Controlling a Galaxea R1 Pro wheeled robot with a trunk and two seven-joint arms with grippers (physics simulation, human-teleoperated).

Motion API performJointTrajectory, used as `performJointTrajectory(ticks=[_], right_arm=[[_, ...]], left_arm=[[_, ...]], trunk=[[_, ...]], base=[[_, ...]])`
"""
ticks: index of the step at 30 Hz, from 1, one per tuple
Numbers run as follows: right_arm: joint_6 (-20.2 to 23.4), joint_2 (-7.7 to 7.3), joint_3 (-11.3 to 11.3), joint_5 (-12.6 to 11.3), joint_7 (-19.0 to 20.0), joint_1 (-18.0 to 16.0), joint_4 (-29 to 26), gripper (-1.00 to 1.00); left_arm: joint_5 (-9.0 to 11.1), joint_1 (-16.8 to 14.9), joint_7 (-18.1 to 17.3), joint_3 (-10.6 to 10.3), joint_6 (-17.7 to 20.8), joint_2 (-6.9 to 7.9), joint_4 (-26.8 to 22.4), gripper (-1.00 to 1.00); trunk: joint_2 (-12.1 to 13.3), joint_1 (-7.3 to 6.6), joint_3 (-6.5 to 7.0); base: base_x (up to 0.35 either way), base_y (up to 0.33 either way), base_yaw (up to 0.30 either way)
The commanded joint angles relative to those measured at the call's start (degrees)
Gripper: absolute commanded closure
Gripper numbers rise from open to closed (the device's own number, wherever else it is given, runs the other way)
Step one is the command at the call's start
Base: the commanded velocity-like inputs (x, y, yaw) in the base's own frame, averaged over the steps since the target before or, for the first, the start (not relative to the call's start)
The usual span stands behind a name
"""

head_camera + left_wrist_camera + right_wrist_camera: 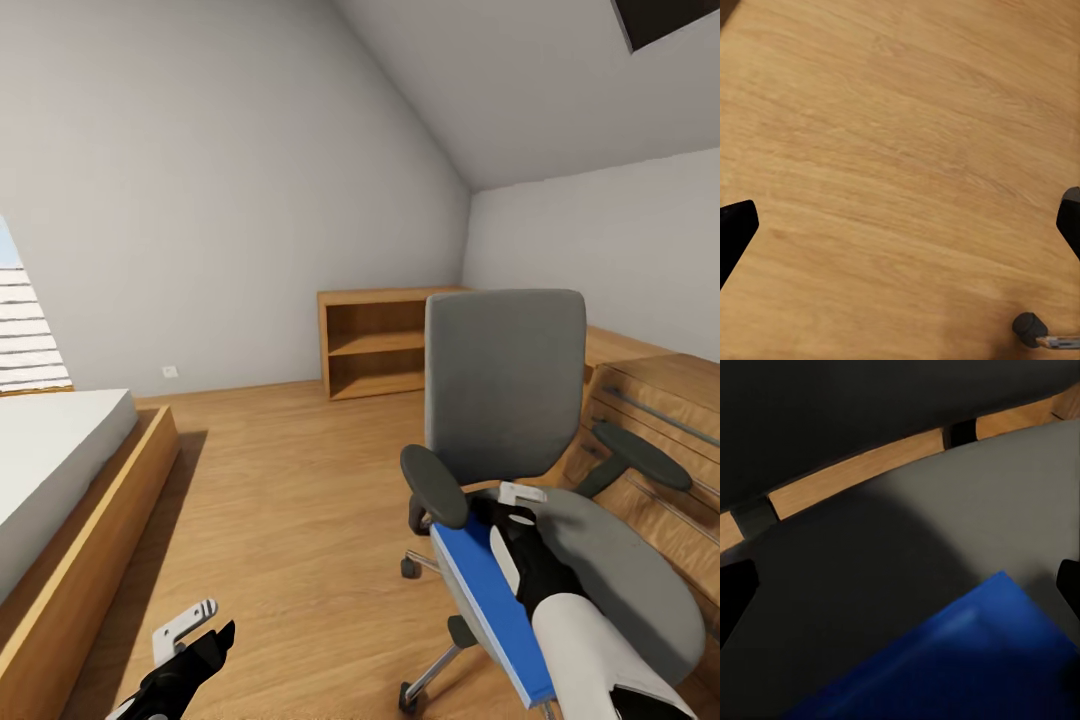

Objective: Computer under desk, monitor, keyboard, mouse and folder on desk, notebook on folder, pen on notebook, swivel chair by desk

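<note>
An attic bedroom (200, 150) with sloped grey walls and a floor (290, 500) of light wood planks with visible grain. In the head view, a swivel chair (505, 385) stands at centre right, with a smooth grey upright back, a rounded grey seat, two dark oval armrests and a chrome base on castors. A flat, bright blue rectangular folder (492, 605) lies on the seat along its left side, one end jutting past the front edge.

The right arm, white with a black wrist, reaches over the seat. Its right pincer (520, 495) sits above the far end of the folder, near the chair back. In the right wrist view the dark fingertips (735, 592) stand wide apart at the frame's edges with nothing between them; the blue folder (967, 660) and grey seat lie below. Whether the pincer touches the folder cannot be told.

The left pincer (200, 625) hangs low at the head view's lower left, over bare floor. In the left wrist view its black fingertips (736, 229) are spread wide and hold nothing; a chair castor (1029, 328) sits near one corner.

Behind the chair an open light-wood shelf unit (375, 345) stands against the wall, its two compartments holding nothing visible. To the left is a bed (60, 470) with a white mattress in a wooden frame. A wooden drawer cabinet (660, 420) stands to the chair's right.
</note>
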Motion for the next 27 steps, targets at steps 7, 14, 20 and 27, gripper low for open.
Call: performJointTrajectory(ticks=[7,14,20,27], right_arm=[[2.17,0.07,1.25,0.5,-0.24,-0.04,0.27,-1.0],[5.52,0.0,1.48,0.5,-0.31,-0.04,0.23,-1.0],[5.84,-0.01,1.5,0.5,-0.32,-0.04,0.22,-1.0],[5.92,-0.02,1.5,0.5,-0.32,-0.03,0.22,-1.0]], left_arm=[[0.6,0.0,0.35,0.04,0.17,-0.03,-0.11,-1.0],[0.6,0.0,0.29,-0.01,0.17,-0.11,-0.1,-1.0],[0.45,0.0,-0.1,-0.05,0.1,-0.04,-0.02,-1.0],[0.37,0.0,-0.23,-0.13,0.05,-0.02,0.14,-1.0]], trunk=[[-0.02,-0.01,-0.05],[-0.02,-0.01,-0.05],[-0.02,-0.01,-0.05],[-0.02,-0.01,-0.05]], base=[[0.0,0.0,0.0],[0.0,0.0,0.0],[0.0,0.0,0.0],[-0.005,-0.001,0.0]])
